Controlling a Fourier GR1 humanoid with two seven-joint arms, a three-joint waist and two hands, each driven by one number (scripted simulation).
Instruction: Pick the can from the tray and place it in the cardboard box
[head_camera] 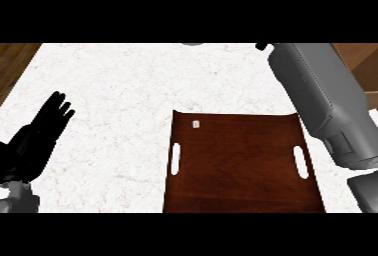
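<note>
Resting open at left, left robot hand (46,127), brown tray (240,165) beside.

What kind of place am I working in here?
Probably a kitchen counter: a white speckled stone-like worktop with wood at its edges, and a dark wooden tray with slot handles lying on it.

Dark wooden tray (244,170) on white counter (125,85); left hand (46,125) open at left edge; right forearm (325,95) reaching past top edge.
</note>
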